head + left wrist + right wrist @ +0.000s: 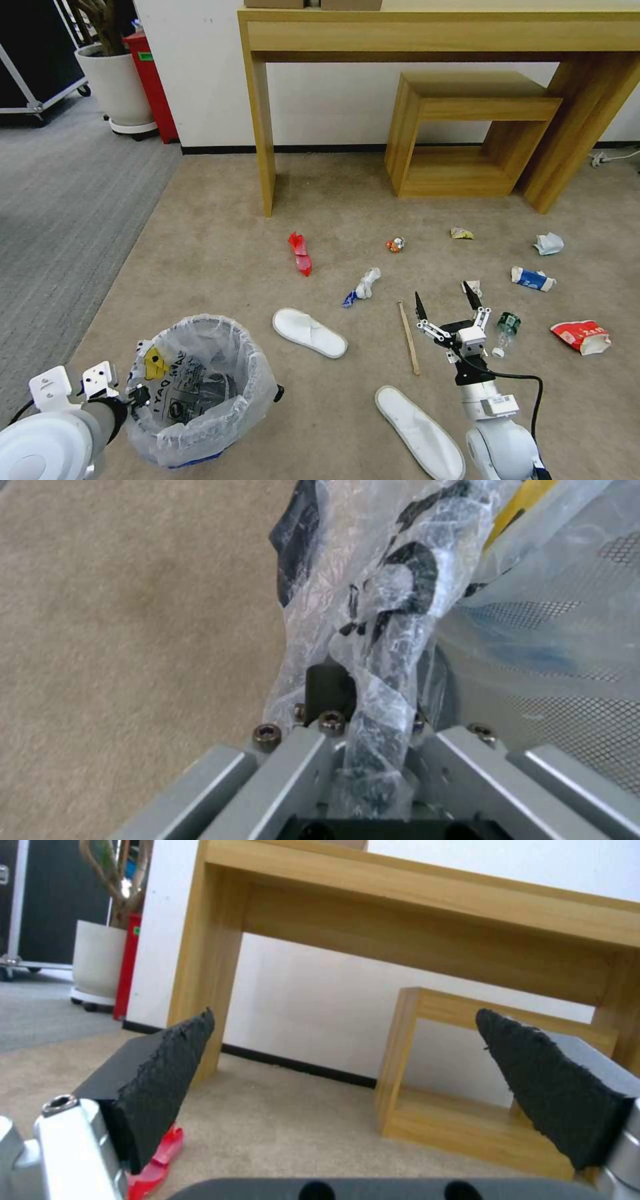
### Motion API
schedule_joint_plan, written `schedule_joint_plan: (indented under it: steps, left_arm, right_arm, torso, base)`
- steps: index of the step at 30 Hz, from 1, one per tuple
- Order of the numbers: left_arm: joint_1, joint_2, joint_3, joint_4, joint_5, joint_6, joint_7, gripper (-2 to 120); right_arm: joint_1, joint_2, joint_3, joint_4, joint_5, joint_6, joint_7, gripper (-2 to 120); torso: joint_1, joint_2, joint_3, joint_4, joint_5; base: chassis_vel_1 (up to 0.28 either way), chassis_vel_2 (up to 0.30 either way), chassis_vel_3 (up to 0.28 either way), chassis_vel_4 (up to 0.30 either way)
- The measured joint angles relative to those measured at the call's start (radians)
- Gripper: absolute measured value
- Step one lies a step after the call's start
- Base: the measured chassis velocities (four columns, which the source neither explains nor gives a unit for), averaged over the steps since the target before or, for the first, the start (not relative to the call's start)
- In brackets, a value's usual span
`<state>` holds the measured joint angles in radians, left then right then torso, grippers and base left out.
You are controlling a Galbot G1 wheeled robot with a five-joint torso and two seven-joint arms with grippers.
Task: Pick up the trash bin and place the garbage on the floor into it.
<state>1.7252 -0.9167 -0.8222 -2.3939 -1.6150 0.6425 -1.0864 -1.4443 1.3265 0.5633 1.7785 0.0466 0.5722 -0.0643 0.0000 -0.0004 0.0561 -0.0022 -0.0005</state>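
The trash bin (200, 393) is held by its bagged rim in the left claw (137, 395), clamped shut on the plastic, so it is kept near the litter. The right claw (448, 301) is spread wide above the floor (220, 253), between a wooden stick (409, 337) and a bottle (507, 330).

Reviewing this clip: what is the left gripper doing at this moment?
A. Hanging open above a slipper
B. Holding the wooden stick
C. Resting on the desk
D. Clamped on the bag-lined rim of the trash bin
D. The left gripper sits at the rim of the trash bin, and the left wrist view shows crinkled plastic bag pinched between its fingers.
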Motion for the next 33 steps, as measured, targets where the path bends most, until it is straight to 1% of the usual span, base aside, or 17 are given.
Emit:
schedule_joint_plan:
  steps: [11,18,20,22,23,25,26,27,28,30,31,32,33]
  left_arm:
    - [0.006,-0.003,0.005,-0.005,0.009,0.000,0.002,0]
    - [0.010,-0.002,0.006,-0.009,0.012,0.000,0.003,0]
    - [0.011,-0.001,0.007,-0.009,0.013,0.001,0.003,0]
    - [0.013,-0.001,0.010,-0.009,0.014,0.001,0.003,0]
    - [0.013,-0.001,0.010,-0.009,0.014,0.001,0.003,0]
    - [0.019,0.000,0.010,-0.013,0.015,0.002,0.003,0]
    - [0.022,0.001,0.008,-0.016,0.015,0.003,0.003,0]
    - [0.022,0.001,0.008,-0.016,0.015,0.003,0.003,0]
    - [0.024,0.003,0.006,-0.017,0.014,0.003,0.003,0]
    - [0.029,0.008,-0.001,-0.021,0.012,0.003,0.003,0]
    - [0.031,0.009,-0.003,-0.024,0.011,0.003,0.003,0]
    - [0.031,0.009,-0.003,-0.024,0.011,0.003,0.003,0]
    - [0.033,0.009,-0.003,-0.025,0.011,0.003,0.003,0]
  right_arm:
    - [-0.003,0.000,-0.001,0.007,-0.001,0.006,0.000,100]
    - [-0.010,-0.005,0.009,0.009,-0.010,0.014,0.000,100]
    - [-0.013,-0.008,0.012,0.010,-0.018,0.007,0.011,100]
    - [-0.030,-0.025,0.013,0.020,-0.035,-0.035,0.048,100]
    - [-0.030,-0.025,0.013,0.020,-0.035,-0.035,0.048,100]
    - [-0.059,-0.075,0.014,0.026,-0.032,-0.097,0.091,100]
    - [-0.075,-0.117,0.016,0.029,-0.011,-0.125,0.098,100]
    - [-0.075,-0.117,0.016,0.029,-0.011,-0.125,0.098,100]
    - [-0.091,-0.153,0.021,0.033,0.010,-0.148,0.094,100]
    - [-0.139,-0.279,0.031,0.042,0.079,-0.216,0.095,100]
    - [-0.167,-0.326,0.032,0.043,0.112,-0.245,0.092,100]
    - [-0.167,-0.326,0.032,0.043,0.112,-0.245,0.092,100]
    - [-0.193,-0.362,0.031,0.042,0.146,-0.273,0.093,100]
  torso:
    - [0.000,0.000,0.000,0.0002,0.0002]
    - [0.000,0.000,0.000,0.0000,0.0002]
    - [0.000,0.000,0.000,0.0001,0.0003]
    - [0.000,0.000,0.000,0.0002,0.0003]
    - [0.000,0.000,0.000,0.0002,0.0003]
    - [0.000,0.000,0.000,0.0001,0.0003]
    - [0.000,0.000,0.000,0.0002,0.0007]
    - [0.000,0.000,0.000,0.0002,0.0007]
    - [0.000,0.000,0.000,0.0002,0.0007]
    - [0.000,0.000,0.000,0.0001,0.0001]
    - [0.000,0.000,0.000,0.0002,0.0001]
    - [0.000,0.000,0.000,0.0002,0.0001]
    - [0.000,0.000,0.000,0.0001,0.0004]
  base:
    - [-0.096,0.106,0.102,-0.102]
    - [-0.071,0.041,0.071,-0.060]
    - [0.000,0.000,0.000,0.000]
    - [0.000,0.000,0.000,0.000]
    - [0.000,0.000,0.000,0.000]
    - [0.000,0.000,0.000,0.000]
    - [0.000,0.000,0.000,0.000]
    - [0.000,0.000,0.000,0.000]
    - [0.000,0.000,0.000,0.000]
    - [0.000,0.000,0.000,0.000]
    - [0.000,0.000,0.000,0.000]
    - [0.000,0.000,0.000,0.000]
    - [0.000,0.000,0.000,0.000]
